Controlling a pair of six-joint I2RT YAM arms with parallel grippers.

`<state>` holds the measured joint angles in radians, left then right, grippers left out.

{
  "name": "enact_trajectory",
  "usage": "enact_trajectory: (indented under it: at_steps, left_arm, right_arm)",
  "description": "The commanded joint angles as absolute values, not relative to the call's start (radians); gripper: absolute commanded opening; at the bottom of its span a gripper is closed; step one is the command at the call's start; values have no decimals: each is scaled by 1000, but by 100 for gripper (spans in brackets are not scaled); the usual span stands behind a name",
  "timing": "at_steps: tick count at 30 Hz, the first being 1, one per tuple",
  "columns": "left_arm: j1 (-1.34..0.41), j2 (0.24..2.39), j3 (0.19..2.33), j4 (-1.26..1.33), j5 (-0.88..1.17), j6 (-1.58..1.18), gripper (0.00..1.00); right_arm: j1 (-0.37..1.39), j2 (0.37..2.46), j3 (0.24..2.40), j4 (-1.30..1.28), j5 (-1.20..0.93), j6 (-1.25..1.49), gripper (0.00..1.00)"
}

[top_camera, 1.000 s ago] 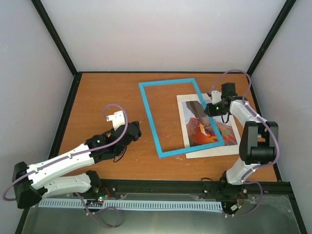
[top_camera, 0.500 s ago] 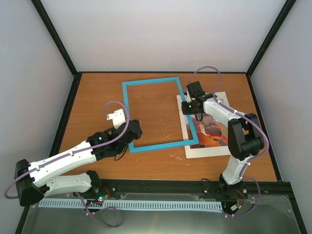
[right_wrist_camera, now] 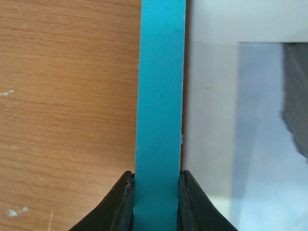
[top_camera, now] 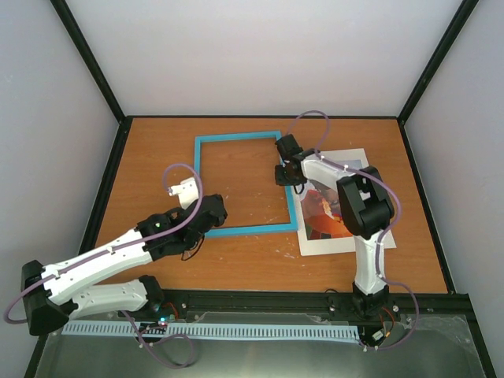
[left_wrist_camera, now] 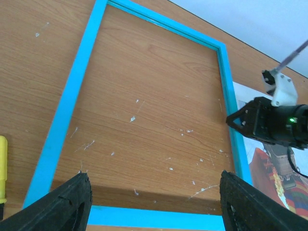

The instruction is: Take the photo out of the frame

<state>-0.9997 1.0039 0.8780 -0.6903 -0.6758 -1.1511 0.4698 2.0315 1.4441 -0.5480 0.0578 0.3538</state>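
My right arm crosses over the photo point(top_camera: 319, 213) and hides much of its top and right side in the overhead view. My left wrist view cuts the print off at the edge, and my right wrist view gives only white margin and a pale, blurred patch point(right_wrist_camera: 231, 120). A yellow object point(left_wrist_camera: 2, 168) is cropped to a sliver. The photo lies flat on the table point(top_camera: 157, 150), right of the frame point(top_camera: 197, 185), its red, orange and yellow checks inside a white border. Whether its left margin touches or slips under the frame's right bar, I cannot tell. The light-blue frame shows bare wood through its opening. My right hand point(top_camera: 285, 175) pinches that right bar point(right_wrist_camera: 159, 120), fingers tight on both edges. My left hand point(left_wrist_camera: 154, 192) hovers over the frame's near side, fingers spread wide, holding nothing.
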Motion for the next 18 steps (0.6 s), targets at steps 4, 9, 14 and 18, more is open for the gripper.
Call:
enact_trajectory:
  at_steps: [4, 9, 14, 18]
  left_arm:
    - [-997, 966, 863, -729, -664, -1197, 72]
    - [-997, 953, 852, -741, -659, -1212, 72]
    - [-997, 949, 842, -737, -658, -1219, 72]
    - [-997, 956, 838, -730, -658, -1215, 72]
  right_arm:
    - [532, 2140, 1603, -567, 55, 448, 3]
    - [531, 2213, 1671, -595, 38, 451, 7]
    - [531, 2230, 1677, -593, -30, 439, 40]
    - [526, 2193, 1655, -594, -26, 413, 45]
